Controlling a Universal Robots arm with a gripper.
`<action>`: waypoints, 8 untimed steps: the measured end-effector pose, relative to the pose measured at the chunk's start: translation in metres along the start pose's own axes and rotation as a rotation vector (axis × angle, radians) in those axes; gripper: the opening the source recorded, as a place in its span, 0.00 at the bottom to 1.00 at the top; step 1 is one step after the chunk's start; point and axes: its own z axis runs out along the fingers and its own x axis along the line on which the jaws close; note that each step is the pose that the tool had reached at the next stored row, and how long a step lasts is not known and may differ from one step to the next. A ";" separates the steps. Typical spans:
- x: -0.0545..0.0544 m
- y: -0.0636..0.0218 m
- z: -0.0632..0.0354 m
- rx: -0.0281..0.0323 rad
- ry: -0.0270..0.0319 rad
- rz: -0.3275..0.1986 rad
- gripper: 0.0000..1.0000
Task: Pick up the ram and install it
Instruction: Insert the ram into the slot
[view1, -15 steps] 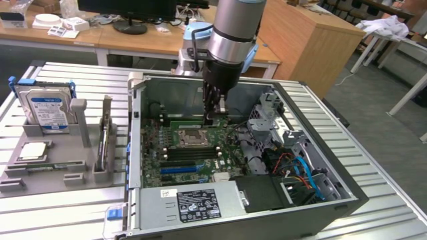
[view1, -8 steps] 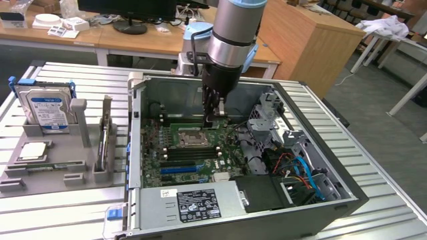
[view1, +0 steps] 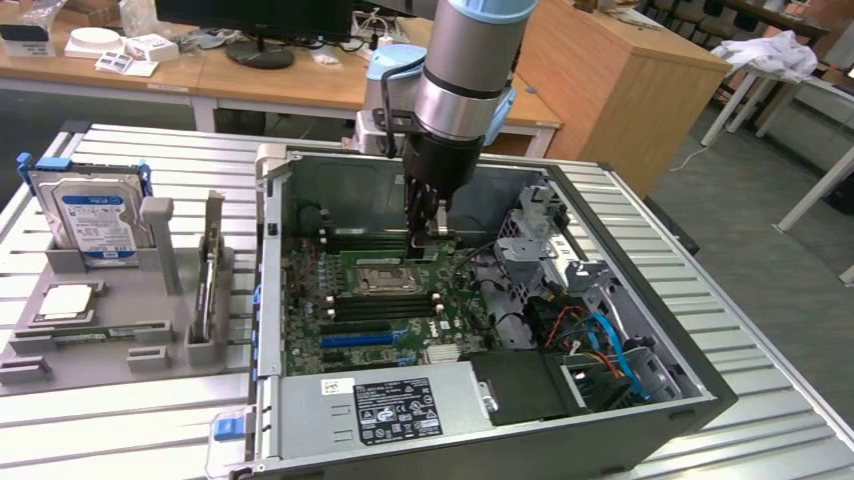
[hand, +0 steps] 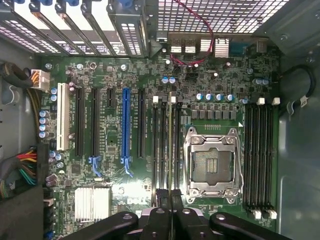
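At the near edge of the computer case (view1: 694, 400) lies the power supply (view1: 387, 408), and cables (view1: 607, 345) crowd the corner at the exterior view's right. On the motherboard (hand: 111, 165) the open processor socket (hand: 211, 165) stands just beside the memory slots (hand: 163, 150). The gripper (hand: 170, 196) is clenched on the ram (hand: 170, 145), held edge-on over these slots. The ram's lower edge is hidden, so I cannot tell if it touches a slot. Its long axis runs along the slots, toward the wall with the card brackets (hand: 75, 20).

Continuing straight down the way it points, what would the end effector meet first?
Probably the memory slots beside the processor socket: the ram gripped in the end effector hangs over them; gap unclear.
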 end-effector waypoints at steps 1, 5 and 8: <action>0.000 0.0000 0.0000 0.0000 0.0000 0.000 0.12; 0.000 0.0000 0.0002 0.0001 -0.0002 0.005 0.12; 0.000 0.0000 0.0002 0.0001 -0.0002 0.008 0.12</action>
